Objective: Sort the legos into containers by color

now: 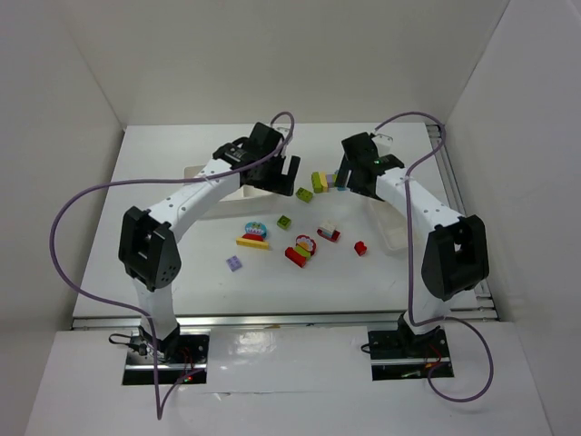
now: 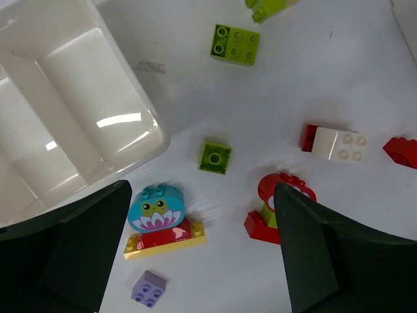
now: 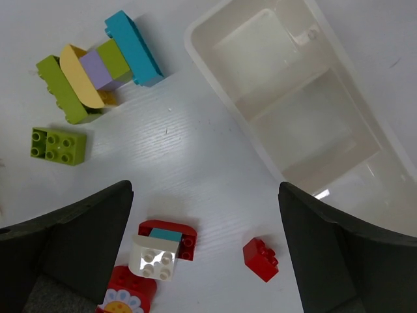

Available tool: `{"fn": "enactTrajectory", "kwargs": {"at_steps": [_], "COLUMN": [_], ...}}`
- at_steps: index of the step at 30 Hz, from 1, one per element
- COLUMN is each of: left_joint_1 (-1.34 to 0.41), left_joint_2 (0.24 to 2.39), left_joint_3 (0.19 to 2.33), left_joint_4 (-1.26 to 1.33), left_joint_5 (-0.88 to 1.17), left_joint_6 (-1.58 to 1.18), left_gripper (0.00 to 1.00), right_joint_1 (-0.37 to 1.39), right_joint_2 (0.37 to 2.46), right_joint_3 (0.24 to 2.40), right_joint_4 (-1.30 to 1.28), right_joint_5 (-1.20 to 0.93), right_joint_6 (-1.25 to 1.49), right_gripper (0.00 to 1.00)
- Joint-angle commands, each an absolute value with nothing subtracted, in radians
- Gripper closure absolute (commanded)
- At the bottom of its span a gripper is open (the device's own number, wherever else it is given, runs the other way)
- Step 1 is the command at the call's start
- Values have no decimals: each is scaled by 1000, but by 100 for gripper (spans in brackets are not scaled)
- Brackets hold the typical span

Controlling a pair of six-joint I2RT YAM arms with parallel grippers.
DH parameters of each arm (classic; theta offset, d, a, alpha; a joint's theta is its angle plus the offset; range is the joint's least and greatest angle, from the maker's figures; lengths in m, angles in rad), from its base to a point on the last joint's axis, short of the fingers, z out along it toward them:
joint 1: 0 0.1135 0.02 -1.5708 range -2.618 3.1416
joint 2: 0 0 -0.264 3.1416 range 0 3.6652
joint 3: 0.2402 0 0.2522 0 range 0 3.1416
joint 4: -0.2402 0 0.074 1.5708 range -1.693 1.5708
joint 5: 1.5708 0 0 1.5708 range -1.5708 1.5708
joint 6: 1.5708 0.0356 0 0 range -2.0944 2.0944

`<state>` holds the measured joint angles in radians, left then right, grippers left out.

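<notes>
Loose legos lie mid-table between both arms. My left gripper [image 1: 283, 176] [image 2: 202, 261] is open and empty, hovering above a cyan, red and yellow stack [image 2: 159, 218] and a purple brick [image 2: 148, 288]. A small green brick [image 2: 215, 157], a larger green brick [image 2: 235, 44] and a red flower stack [image 2: 277, 208] lie nearby. My right gripper [image 1: 349, 178] [image 3: 205, 254] is open and empty above a red and white stack [image 3: 163, 248] and a small red brick [image 3: 260, 259]. A multicoloured stack [image 3: 98, 68] lies beyond. One white tray [image 2: 155, 138] sits left, another [image 3: 228, 98] right.
In the top view the left tray [image 1: 195, 171] is largely hidden under the left arm and the right tray [image 1: 397, 234] under the right arm. White walls close in the table at the back and both sides.
</notes>
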<state>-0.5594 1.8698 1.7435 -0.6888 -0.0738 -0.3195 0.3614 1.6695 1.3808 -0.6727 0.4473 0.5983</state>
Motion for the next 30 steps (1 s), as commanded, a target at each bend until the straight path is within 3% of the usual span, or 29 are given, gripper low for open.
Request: {"fn": "enactTrajectory", "kwargs": {"at_steps": [1, 7, 13, 16, 20, 21, 24, 30], "left_joint_1": [-578, -630, -664, -664, -664, -664, -664, -664], "left_joint_2": [1885, 1894, 2020, 2126, 2264, 2285, 2345, 2355], "left_joint_3": [1781, 1839, 1957, 2041, 2141, 2166, 2189, 2138], "left_joint_4": [-684, -663, -663, -663, -663, -663, -663, -592], "left_joint_5": [-32, -25, 23, -26, -96, -112, -135, -224], "left_joint_6": [-334, -281, -284, -319, -330, -330, -313, -322], "left_gripper": [0, 0, 14, 16, 14, 7, 0, 0], "right_joint_1": [354, 354, 354, 354, 333, 333, 324, 324], "right_joint_2": [1614, 1495, 1320, 1270, 1259, 1259, 1259, 1269], "right_joint_3": [1368, 1274, 1171, 1146, 1137, 1137, 1157, 1157], "right_joint_4": [-673, -655, -635, -644, -658, -672, -695, -695], "right_joint_5": [453, 485, 554, 578, 598, 598, 598, 598], "right_joint_6": [609, 627, 661, 661, 661, 661, 661, 661], "right_gripper": [0, 0, 0, 0, 0, 0, 0, 0]}}
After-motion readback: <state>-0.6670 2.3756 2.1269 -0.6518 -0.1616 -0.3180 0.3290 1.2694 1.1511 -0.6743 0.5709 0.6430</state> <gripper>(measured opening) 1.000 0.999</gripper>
